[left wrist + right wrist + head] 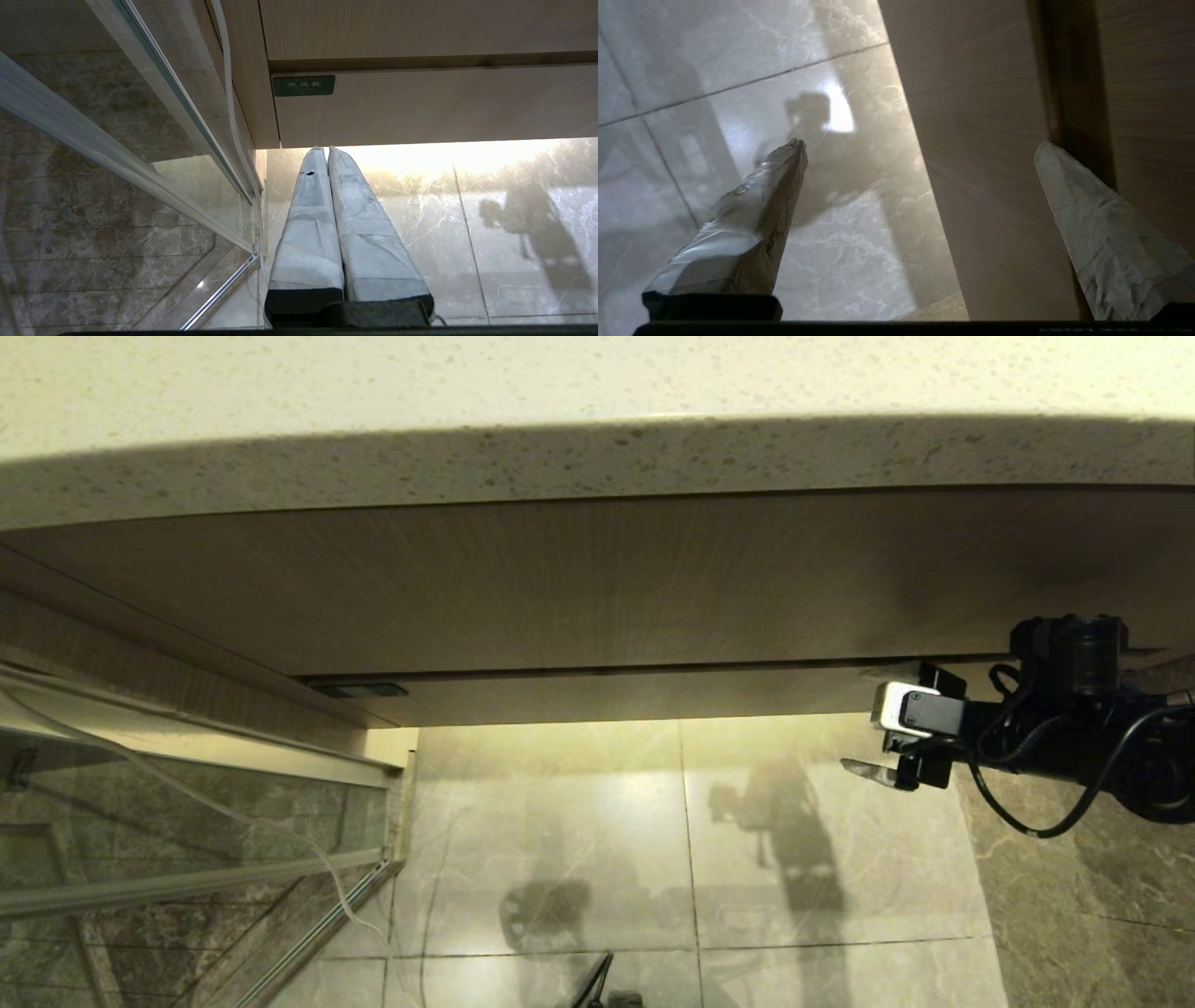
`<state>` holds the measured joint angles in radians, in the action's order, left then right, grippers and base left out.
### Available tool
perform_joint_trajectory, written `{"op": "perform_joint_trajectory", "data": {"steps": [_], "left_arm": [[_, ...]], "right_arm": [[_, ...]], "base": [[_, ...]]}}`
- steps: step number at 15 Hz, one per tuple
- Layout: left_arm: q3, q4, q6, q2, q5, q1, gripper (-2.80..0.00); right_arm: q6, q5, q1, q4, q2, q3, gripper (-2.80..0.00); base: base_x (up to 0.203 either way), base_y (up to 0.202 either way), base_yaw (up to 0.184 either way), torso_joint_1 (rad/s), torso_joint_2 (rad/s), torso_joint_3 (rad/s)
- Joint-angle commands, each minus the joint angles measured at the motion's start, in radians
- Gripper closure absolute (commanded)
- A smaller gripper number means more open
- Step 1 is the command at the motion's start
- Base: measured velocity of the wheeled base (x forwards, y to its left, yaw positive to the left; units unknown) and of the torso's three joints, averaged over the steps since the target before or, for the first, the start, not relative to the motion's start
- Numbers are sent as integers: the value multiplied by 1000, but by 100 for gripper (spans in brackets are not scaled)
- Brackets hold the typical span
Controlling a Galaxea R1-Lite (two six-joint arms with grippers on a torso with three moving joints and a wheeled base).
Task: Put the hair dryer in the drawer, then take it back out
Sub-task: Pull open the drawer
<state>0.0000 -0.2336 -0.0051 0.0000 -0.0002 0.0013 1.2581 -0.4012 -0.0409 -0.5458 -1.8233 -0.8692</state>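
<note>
The drawer (635,695) is closed. In the head view only its narrow wooden front shows, as a low strip under the taller wooden panel (597,588), which sits below the speckled stone counter (560,392). A small dark label (359,691) is fixed at the left end of the drawer front; in the left wrist view the same label (303,86) is green with white letters. The hair dryer shows in no view, so its place cannot be told. The right gripper (873,747) is at the right side of the head view, near the right end of the drawer front and close to its lower edge, pointing to the left. Its two fingers stand wide apart and nothing is between them. In the right wrist view one wrapped finger (752,224) shows against the glossy floor tiles (738,70), and the other finger (1101,233) shows against the wood, close to the dark gap between the drawer front and the panel above it. Whether this finger touches the wood cannot be told. The left gripper (326,150) shows only in the left wrist view, where it hangs above the floor, below the drawer front, near a glass partition (117,140). Its two wrapped fingers are pressed together, with nothing held. A white cord (215,812) runs along the glass at the left.
</note>
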Motion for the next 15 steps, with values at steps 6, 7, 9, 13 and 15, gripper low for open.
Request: {"op": "perform_joint_trajectory", "data": {"steps": [6, 7, 9, 13, 15], "left_arm": [[40, -1, 0, 0, 0, 0, 0], [40, -1, -1, 0, 0, 0, 0], [40, -1, -1, 0, 0, 0, 0], [40, -1, 0, 0, 0, 0, 0], [40, -1, -1, 0, 0, 0, 0]], "right_arm": [[-25, -7, -10, -71, -39, -26, -280], [-31, -7, -10, -75, -42, -32, -280], [-29, -7, -10, -77, -45, -31, -280], [-30, -7, -10, -75, -50, -28, -280], [-29, -7, -10, -75, -60, -31, -280]], "base": [[0, 0, 0, 0, 0, 0], [0, 0, 0, 0, 0, 0], [0, 0, 0, 0, 0, 0], [0, 0, 0, 0, 0, 0], [0, 0, 0, 0, 0, 0]]}}
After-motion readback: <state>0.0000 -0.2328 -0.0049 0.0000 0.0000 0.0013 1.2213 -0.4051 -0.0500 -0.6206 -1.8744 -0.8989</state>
